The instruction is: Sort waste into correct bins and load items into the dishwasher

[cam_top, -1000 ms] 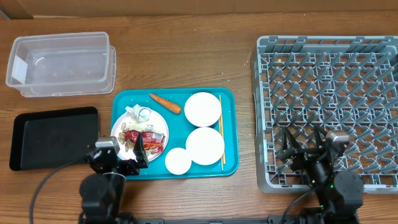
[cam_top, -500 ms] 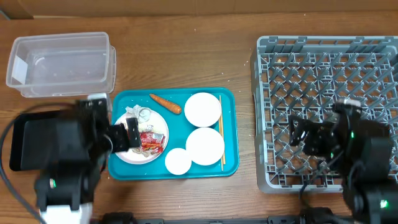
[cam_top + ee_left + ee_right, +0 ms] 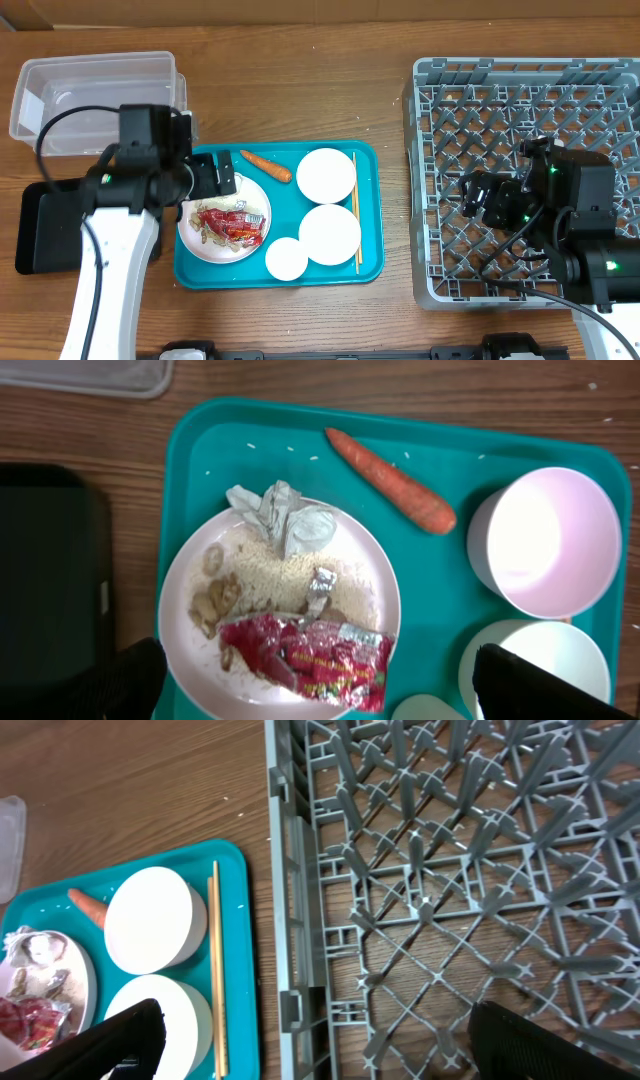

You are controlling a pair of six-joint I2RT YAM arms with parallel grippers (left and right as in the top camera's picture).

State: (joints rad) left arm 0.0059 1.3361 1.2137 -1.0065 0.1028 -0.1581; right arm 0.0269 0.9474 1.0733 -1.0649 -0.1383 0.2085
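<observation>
Well, one carrot (image 3: 266, 166), two bowls (image 3: 327, 174), one cup (image 3: 287, 259), seemingly two chopsticks (image 3: 354, 210)

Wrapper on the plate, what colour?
The wrapper is red with some pale print; the left wrist view shows it best.

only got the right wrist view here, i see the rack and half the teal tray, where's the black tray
Observer: The black tray lies left of the teal tray, in front of the clear tub.
Operator: any dishes i'm missing
Observer: Yes, a small cup stands at the teal tray's near edge, between the plate and the nearer bowl.
Operator: what's the left pincer doing
Observer: The left pincer is open and empty, above the plate's far rim.
</observation>
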